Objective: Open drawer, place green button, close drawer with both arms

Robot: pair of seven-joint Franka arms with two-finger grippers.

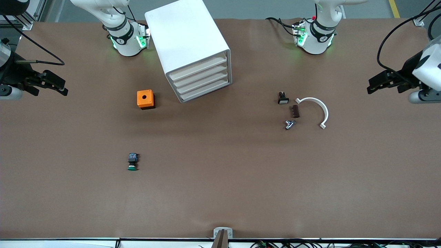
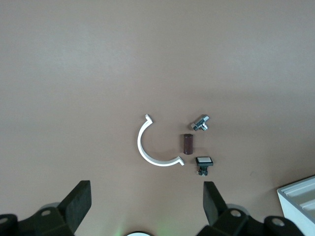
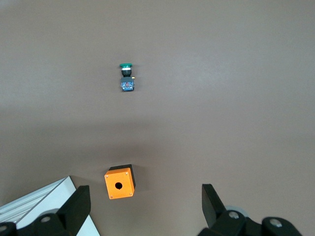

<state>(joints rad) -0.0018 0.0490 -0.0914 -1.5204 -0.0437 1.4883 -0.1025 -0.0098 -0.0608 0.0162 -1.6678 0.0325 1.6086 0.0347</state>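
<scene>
Drawer (image 1: 206,92) shut, lowest tray; button (image 1: 132,162) lies toward right arm's end (lengthwise, cap nearest camera); right gripper (image 1: 51,83), left gripper (image 1: 382,82) both agape, empty.

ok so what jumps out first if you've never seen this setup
The big white cabinet between the two arm bases, its four drawers shut. Next the orange box beside it, with the small green-capped button nearer the front camera. Both grippers, left and right, wait open at the table's ends.

a robotics lab: two bench-mounted arms on a brown-covered table (image 1: 220,193).
</scene>
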